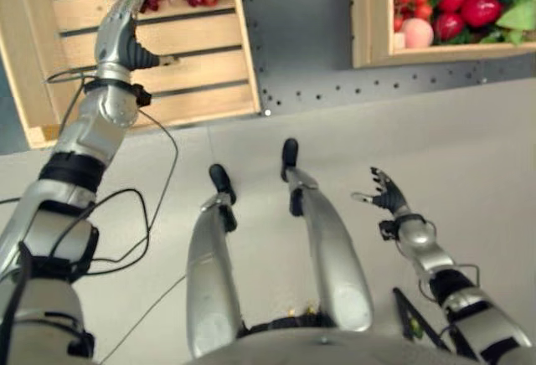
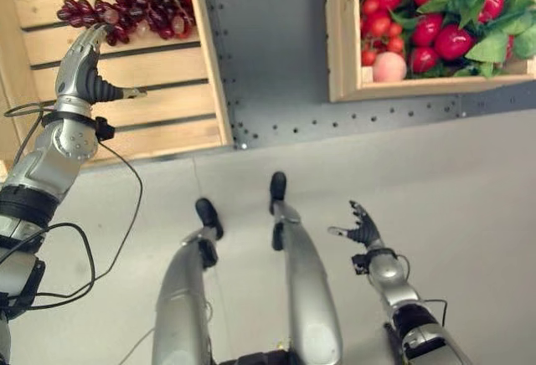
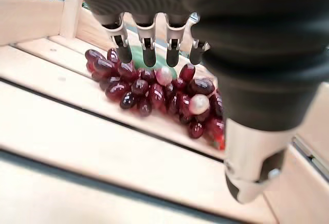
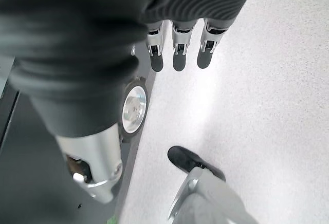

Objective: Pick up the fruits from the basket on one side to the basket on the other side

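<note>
Wooden left crate holds the grapes on its slats — your left hand hovers just beside them, fingers straight, holding nothing. Right hand hangs relaxed over floor, well away from the full right crate.

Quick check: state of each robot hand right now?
Left robot hand: open, fingers straight, above the grapes, holding nothing.
Right robot hand: open, empty, over the floor.

Silver-grey arms are ending in dark ribbed wrist covers; left hand and right hand are showing silver, dark-tipped fingers.
</note>
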